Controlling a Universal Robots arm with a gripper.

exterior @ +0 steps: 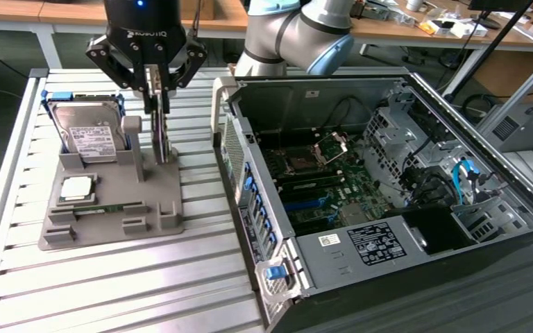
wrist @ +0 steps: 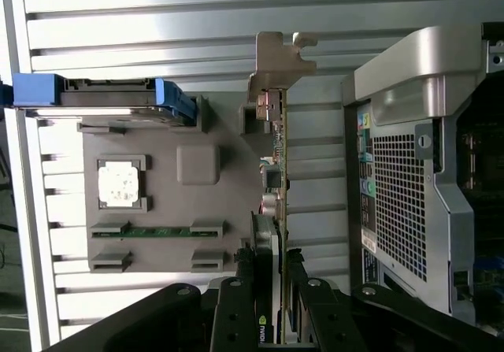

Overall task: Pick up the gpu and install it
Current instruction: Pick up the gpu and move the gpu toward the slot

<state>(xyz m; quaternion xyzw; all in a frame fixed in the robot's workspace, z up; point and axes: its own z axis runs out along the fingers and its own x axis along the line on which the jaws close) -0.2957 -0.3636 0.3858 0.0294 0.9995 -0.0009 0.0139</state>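
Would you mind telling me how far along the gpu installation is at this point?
Done: the gripper is shut on the top edge of the gpu. In hand: the gpu stands upright at the grey holder; whether it has cleared its slot is unclear. Left: it is not yet inside the open computer case.

The exterior view looks down at a slant from high up, with the grey holder (exterior: 109, 215) at 9 o'clock, the open computer case (exterior: 341, 104) at 3 o'clock and the arm (exterior: 294, 35) at 12 o'clock. The wrist view hangs close over the gripper (wrist: 277, 246), facing straight down. Both share the holder (wrist: 228, 202), the gpu (wrist: 277, 155) and the case's side (wrist: 402, 187).
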